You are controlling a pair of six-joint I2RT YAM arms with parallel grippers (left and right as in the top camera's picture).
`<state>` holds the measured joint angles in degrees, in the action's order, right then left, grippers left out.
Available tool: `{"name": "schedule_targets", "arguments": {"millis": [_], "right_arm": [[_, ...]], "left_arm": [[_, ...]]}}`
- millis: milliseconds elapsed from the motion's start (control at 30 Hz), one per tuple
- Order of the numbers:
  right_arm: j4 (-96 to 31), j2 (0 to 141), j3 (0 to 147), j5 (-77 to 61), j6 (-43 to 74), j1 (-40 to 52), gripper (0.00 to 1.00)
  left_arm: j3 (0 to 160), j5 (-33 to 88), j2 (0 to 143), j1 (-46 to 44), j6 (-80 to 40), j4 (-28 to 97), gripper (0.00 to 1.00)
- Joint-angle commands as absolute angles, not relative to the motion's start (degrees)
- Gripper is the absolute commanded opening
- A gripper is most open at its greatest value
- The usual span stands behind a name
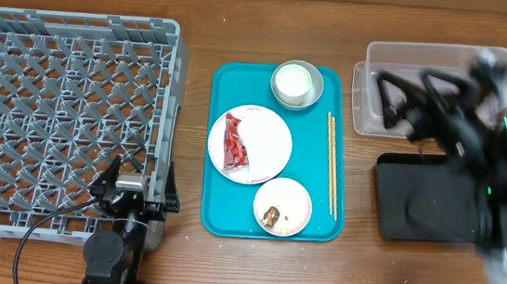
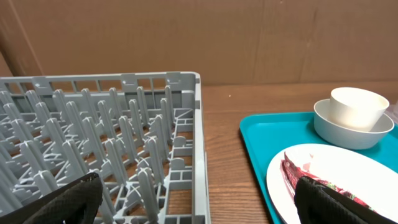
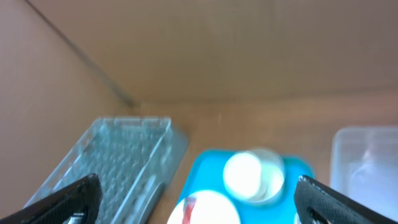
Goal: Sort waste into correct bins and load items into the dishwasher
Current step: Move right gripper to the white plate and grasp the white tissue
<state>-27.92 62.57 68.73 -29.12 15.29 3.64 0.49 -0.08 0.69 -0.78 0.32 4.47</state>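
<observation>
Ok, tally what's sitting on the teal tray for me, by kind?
plate: 1
bowls: 2
cup: 1
chopsticks: 2
wrapper: 1
food lump: 1
Total: 8

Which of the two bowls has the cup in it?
The bowl at the tray's far end holds the cup; the near bowl has only a brown lump.

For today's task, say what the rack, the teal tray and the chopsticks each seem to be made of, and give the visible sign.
The rack looks like moulded grey plastic with a matte finish: it has one even colour and thin lattice pegs.
The tray is probably smooth plastic, going by its uniform teal and rounded corners.
The chopsticks are likely wood or bamboo: they are pale tan and thin, though too small to be sure.
</observation>
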Motion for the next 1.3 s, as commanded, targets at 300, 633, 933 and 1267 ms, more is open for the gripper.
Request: {"name": "schedule_targets", "arguments": {"millis": [300,633,933,1267], "right_arm": [[-57.6,90.8,97.9,-32.3,14.8,22.0,1.0],[-61.6,101.8,97.1,-29.6,17.8,28.3,0.9],[-60.2,114.5,96.9,-17.9,32.3,33.4,0.54],[-59.7,121.8,96.8,-14.6,36.3,33.8,0.43]], "left_arm": [[0.3,-0.4,0.3,-1.1,-0.2,4.4,1.0],[0.3,-0.4,0.3,-1.1,-0.2,4.4,1.0],[0.3,-0.4,0.3,-1.1,-0.2,4.4,1.0],[0.3,-0.4,0.3,-1.1,-0.2,4.4,1.0]]}}
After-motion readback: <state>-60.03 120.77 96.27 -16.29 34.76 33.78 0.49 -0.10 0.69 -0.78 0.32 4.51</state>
